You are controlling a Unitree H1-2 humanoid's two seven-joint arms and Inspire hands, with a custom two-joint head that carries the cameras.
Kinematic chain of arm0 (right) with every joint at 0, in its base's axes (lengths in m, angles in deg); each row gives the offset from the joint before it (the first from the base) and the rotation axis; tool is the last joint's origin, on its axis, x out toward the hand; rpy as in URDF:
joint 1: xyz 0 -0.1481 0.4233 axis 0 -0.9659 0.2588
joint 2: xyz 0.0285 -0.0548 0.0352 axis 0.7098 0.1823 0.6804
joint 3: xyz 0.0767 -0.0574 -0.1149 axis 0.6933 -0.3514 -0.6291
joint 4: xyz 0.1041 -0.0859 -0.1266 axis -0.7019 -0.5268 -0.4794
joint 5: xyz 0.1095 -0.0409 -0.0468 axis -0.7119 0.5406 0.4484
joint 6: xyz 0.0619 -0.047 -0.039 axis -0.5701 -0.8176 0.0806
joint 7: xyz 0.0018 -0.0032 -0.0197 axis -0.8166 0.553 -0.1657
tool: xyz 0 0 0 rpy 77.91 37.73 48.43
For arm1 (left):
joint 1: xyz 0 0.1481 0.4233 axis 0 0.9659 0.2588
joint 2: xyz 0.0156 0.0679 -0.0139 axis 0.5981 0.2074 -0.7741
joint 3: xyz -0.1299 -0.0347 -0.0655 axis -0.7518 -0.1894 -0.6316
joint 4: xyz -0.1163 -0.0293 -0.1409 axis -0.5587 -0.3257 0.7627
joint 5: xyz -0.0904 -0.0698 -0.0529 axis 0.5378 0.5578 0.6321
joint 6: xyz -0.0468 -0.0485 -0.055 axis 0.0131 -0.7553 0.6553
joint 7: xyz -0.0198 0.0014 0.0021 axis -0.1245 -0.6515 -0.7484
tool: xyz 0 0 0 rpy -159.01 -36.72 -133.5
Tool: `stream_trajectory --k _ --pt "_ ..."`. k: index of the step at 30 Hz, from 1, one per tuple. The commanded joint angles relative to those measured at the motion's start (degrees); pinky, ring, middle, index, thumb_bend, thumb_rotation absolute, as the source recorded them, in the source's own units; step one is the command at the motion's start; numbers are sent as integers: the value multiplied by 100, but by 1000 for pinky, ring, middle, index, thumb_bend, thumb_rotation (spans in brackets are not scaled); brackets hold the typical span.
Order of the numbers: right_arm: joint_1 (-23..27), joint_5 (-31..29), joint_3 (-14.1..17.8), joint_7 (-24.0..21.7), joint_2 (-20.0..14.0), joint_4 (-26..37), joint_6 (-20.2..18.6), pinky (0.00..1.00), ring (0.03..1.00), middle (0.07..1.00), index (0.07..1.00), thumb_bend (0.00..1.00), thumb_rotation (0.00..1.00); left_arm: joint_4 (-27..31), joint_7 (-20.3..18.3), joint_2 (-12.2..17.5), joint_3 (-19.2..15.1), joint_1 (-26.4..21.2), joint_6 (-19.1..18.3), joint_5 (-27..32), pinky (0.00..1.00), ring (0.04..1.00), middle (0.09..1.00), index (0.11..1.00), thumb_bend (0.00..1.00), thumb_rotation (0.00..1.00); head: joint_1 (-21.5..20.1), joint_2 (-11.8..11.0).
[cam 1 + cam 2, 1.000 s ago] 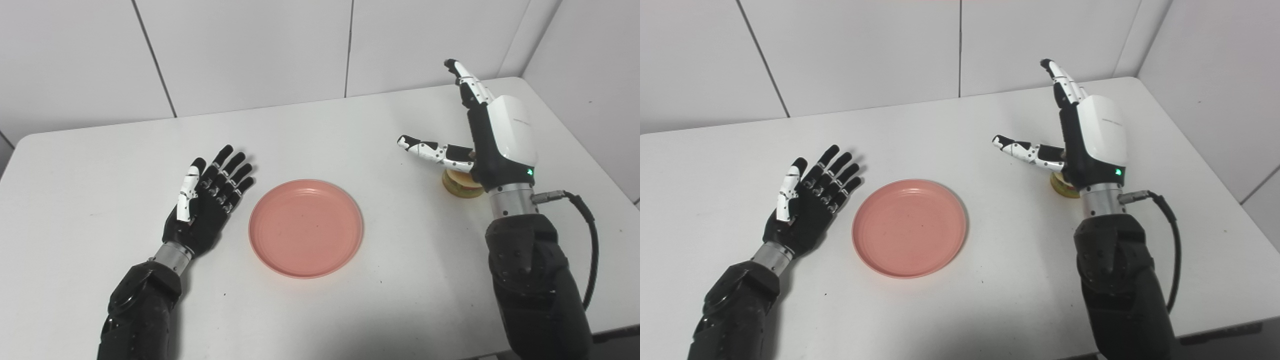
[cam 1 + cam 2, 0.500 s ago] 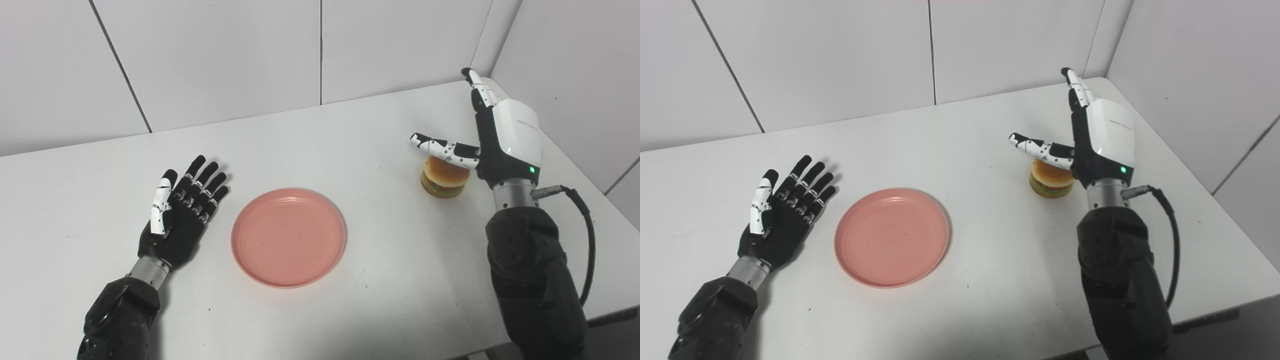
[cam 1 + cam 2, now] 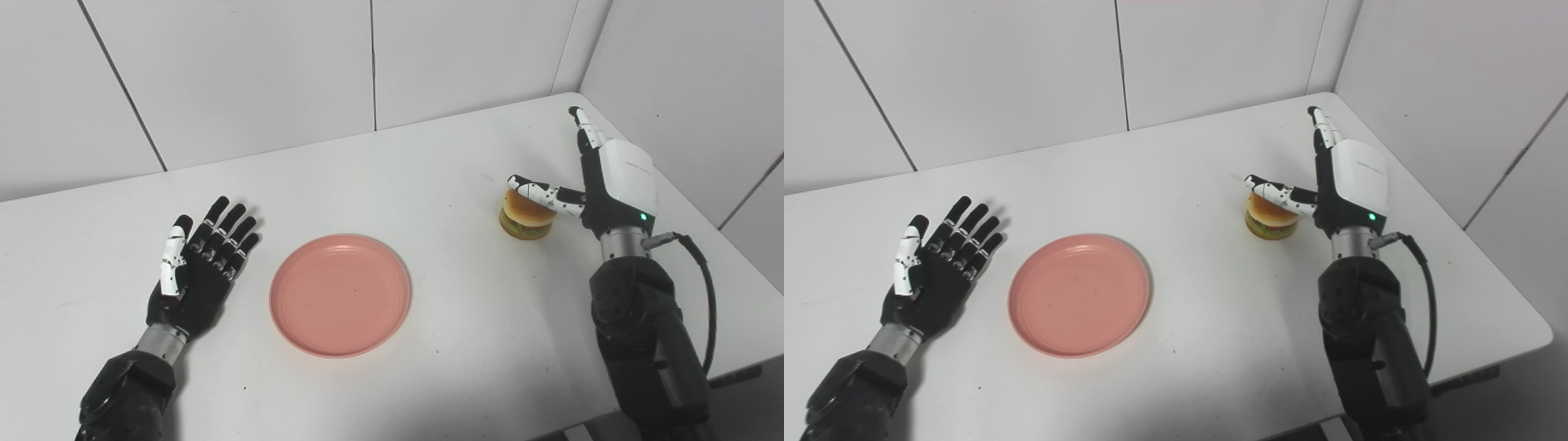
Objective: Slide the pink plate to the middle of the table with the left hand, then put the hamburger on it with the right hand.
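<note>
The pink plate (image 3: 340, 294) is lying flat near the middle of the white table (image 3: 392, 165), a round shallow dish w/ a low raised rim and faint concentric rings on its floor, matte salmon surface w/ a few tiny dark specks, nothing sitting in it. The hamburger (image 3: 525, 214) is standing upright on the table's right side, well apart from the plate and a bit farther back; it's a small toy-looking stack w/ a smooth glossy orange-tan bun on top, a thin green and reddish layer showing in the middle, and a yellowish bottom bun. The right hand (image 3: 612, 184) is standing edge-up just right of the burger, fingers (image 3: 582, 125) pressed together and pointing straight to the far side, thumb sticking out leftward and crossing over the bun's top; can't tell if it's touching the bun. It's gripping nothing. Its back is a smooth white shell w/ a small green light near the wrist, and a black cable (image 3: 704, 294) is looping off the metal wrist cuff. The left hand (image 3: 196, 272) is resting palm-up on the table just left of the plate, apart from its rim, black fingers spread, white-segmented thumb alongside, holding nothing. The tabletop is looking smooth and matte; pale panelled walls (image 3: 245, 73) are standing behind it.
</note>
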Motion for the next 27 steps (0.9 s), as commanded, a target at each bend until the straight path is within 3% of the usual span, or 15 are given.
stream_trajectory --k 1,16,27 --pt "163 53 -41 62 -105 25 -106 722 858 903 925 990 692 -309 209 109 42 316 -345 -205 1000 960 967 966 396 1000 -21 -5" --pt "269 -9 -392 -198 -74 -244 -350 728 865 903 928 1000 690 -195 284 115 53 352 -446 -208 1000 961 964 960 398 1000 -8 38" --pt "369 211 -420 -495 54 -464 -371 692 874 937 947 1000 684 -146 308 127 60 363 -453 -239 1000 960 963 958 402 1000 -32 88"
